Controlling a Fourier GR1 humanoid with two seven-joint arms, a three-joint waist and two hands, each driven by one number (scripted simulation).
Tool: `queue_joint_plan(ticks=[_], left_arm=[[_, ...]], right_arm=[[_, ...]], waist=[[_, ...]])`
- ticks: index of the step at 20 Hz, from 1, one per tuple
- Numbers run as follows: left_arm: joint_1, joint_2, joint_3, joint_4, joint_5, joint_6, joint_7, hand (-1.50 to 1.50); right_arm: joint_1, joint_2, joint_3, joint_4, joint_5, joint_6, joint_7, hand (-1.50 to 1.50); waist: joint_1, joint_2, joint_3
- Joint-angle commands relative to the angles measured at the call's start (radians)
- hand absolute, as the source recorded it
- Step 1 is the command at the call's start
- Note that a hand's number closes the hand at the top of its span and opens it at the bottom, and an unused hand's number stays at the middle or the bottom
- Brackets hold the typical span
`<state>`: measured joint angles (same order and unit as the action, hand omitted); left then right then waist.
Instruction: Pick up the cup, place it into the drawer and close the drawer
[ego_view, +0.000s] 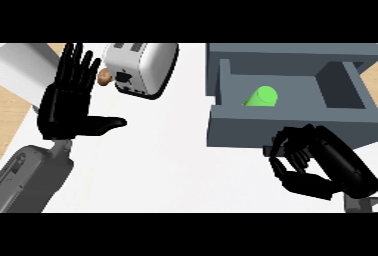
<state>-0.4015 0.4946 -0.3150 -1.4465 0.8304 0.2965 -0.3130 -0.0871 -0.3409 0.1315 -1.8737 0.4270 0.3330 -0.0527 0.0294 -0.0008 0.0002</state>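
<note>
Drawer (284, 132) stands pulled open at the right of the white bench (177, 165), its grey front panel facing the lower edge of the head view. It projects from a grey cabinet body (295, 52) behind it.

Cup (261, 97): bright green, lying on its side inside the drawer, toward the drawer's left half, close behind the front panel. Nothing touches it from above. The rest of the drawer floor around it is grey; a darker recess sits in the drawer's right rear corner.

Right hand (306, 157): black, just in front of the drawer's front panel, at its right portion. Fingers curled inward, thumb bent below them, with nothing seen inside the curl. The topmost knuckles show over the panel's face; actual contact cannot be told. The grey forearm leaves the view at the lower right.

Left hand (68, 102): well to the left of the drawer, across the bare bench. Fingers straight and spread, pointing away from the robot, thumb stuck out toward the drawer. Holds nothing. Resting posture near the bench's left edge, grey forearm running down to the lower left corner.

Toaster (140, 67): white and silver, between the left hand and the drawer, nearer the hand, at the far side of the bench. A small tan knob (105, 76) shows at its left side, just beside the left hand's fingertips.

A strip of wood floor (15, 112) shows left of the bench.
</note>
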Motion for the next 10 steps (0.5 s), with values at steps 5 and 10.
queue_joint_plan(ticks=[5,10], left_arm=[[0.229,0.075,0.106,-0.023,0.015,-0.197,-0.075,-1.50],[0.238,0.105,0.176,-0.034,0.040,-0.260,-0.030,-1.50]], right_arm=[[-0.083,0.065,0.125,0.253,0.273,-0.148,-0.080,1.50],[-0.186,0.103,0.114,0.565,0.356,-0.239,-0.173,-1.50]], waist=[[-0.013,0.002,0.000],[-0.010,0.004,0.000]])
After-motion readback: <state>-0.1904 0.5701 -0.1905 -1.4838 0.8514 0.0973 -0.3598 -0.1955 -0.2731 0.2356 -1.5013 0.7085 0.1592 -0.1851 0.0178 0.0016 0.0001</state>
